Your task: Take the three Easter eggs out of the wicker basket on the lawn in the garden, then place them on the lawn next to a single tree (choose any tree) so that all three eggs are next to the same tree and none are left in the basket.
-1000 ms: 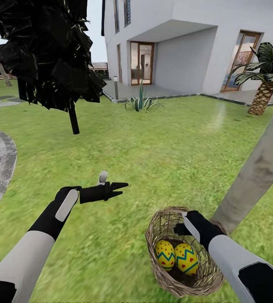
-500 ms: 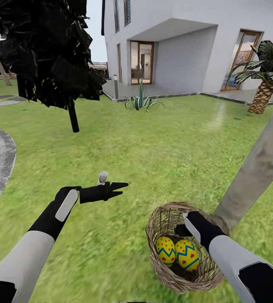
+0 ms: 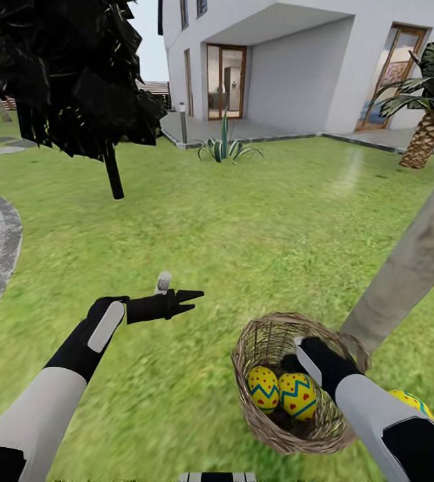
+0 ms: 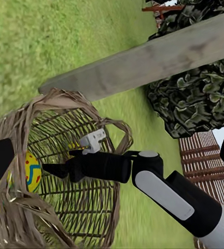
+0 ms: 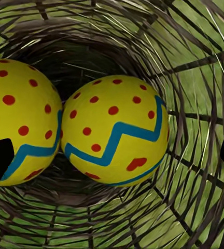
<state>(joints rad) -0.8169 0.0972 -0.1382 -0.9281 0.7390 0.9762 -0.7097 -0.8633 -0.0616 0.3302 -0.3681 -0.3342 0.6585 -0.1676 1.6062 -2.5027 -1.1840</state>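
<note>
Third egg (image 3: pixel 410 400) lies on lawn (image 3: pixel 257 234), largely hidden behind right arm. Right gripper (image 3: pixel 291 365) is inside wicker basket (image 3: pixel 257 408) above two eggs (image 3: pixel 280 393), spread wide, empty. Left gripper (image 3: pixel 189 300) open, empty. Tree trunk (image 3: pixel 411 268) rises just beyond.

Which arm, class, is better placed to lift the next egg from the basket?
Right: its gripper is inside the wicker basket, open above the eggs. The left gripper hangs over bare lawn.
</note>
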